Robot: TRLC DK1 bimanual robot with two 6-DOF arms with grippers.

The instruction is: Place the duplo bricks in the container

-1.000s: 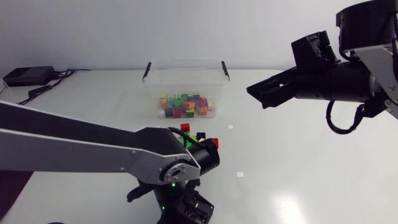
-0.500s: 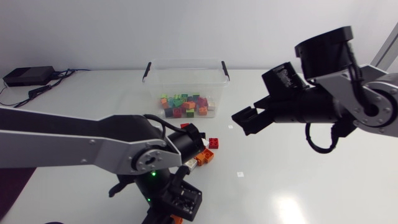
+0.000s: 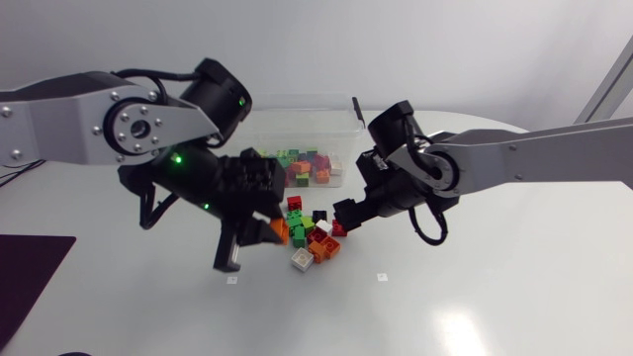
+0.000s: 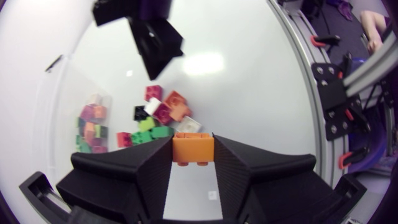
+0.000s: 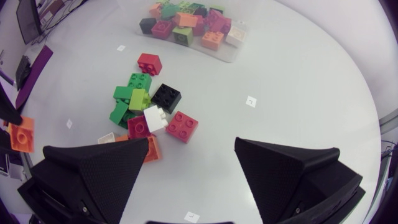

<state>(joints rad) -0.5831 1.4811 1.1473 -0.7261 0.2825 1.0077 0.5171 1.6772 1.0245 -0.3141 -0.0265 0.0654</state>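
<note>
Head view: both arms meet over the bench (image 3: 495, 297), in front of the clear container (image 3: 312, 114), which has many bricks in it.
Left gripper (image 4: 191, 144): closed on an orange brick (image 4: 193, 150), one finger flat against each of two opposite side walls. The brick is lifted clear of the bench beside the pile and is not yet over the container.
Right gripper (image 5: 191, 146): fingers spread wide with nothing between them, hanging just above the loose pile.
Loose pile (image 5: 146, 109): red, green, black, white, orange and magenta bricks bunched together and touching, near the container's front wall.
Handling: probably hard, light, hollow plastic. The smooth sides may slip, so a square pinch matters. They are not fragile, so a short drop into the container should do no harm.
Where to hold: across two flat side walls, starting at the pile's edge, for instance with the red brick (image 5: 182, 126) nearest the right gripper.
</note>
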